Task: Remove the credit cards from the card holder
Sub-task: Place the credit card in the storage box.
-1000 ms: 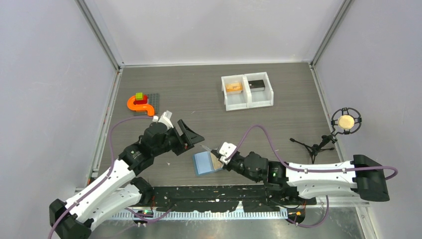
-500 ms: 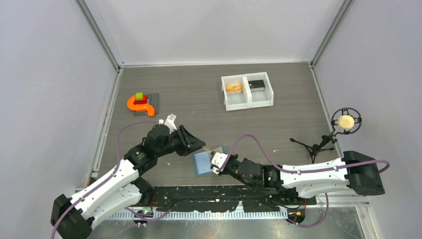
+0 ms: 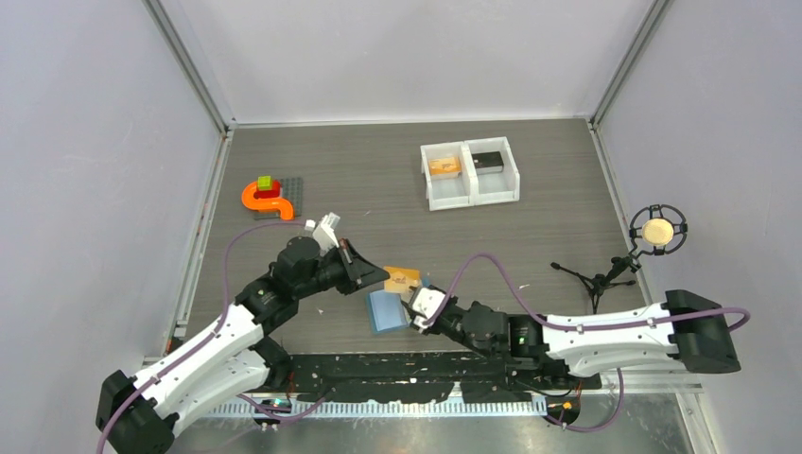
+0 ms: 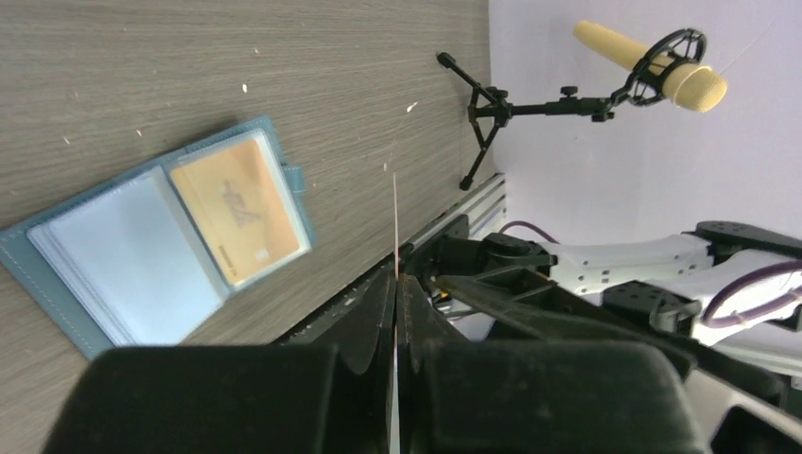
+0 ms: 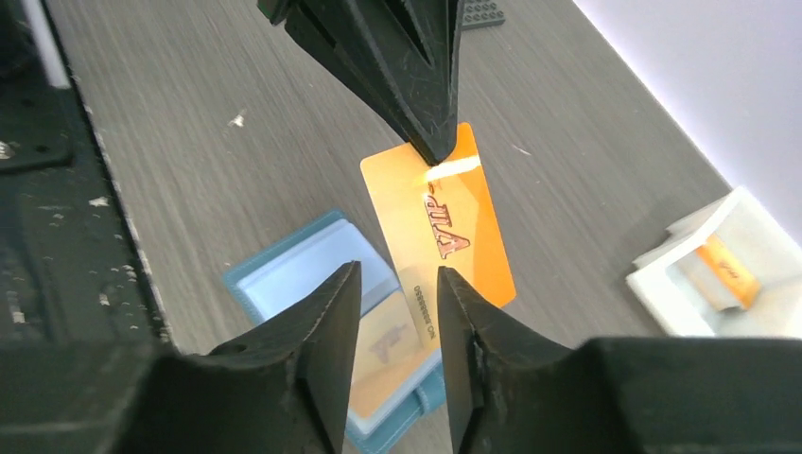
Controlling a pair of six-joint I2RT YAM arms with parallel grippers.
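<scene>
At the near edge of the wood-grain table (image 3: 378, 199), we found the left gripper (image 5: 437, 151) pinched shut on the top edge of a thin, glossy orange-yellow card (image 5: 444, 227). The right gripper (image 5: 397, 279) stood narrowly parted, its black fingers flanking the card's lower end without clamping it. Below lay the card holder (image 4: 142, 255), soft and light-blue, opened flat, with a second orange card (image 4: 241, 208) in its clear pocket.
</scene>
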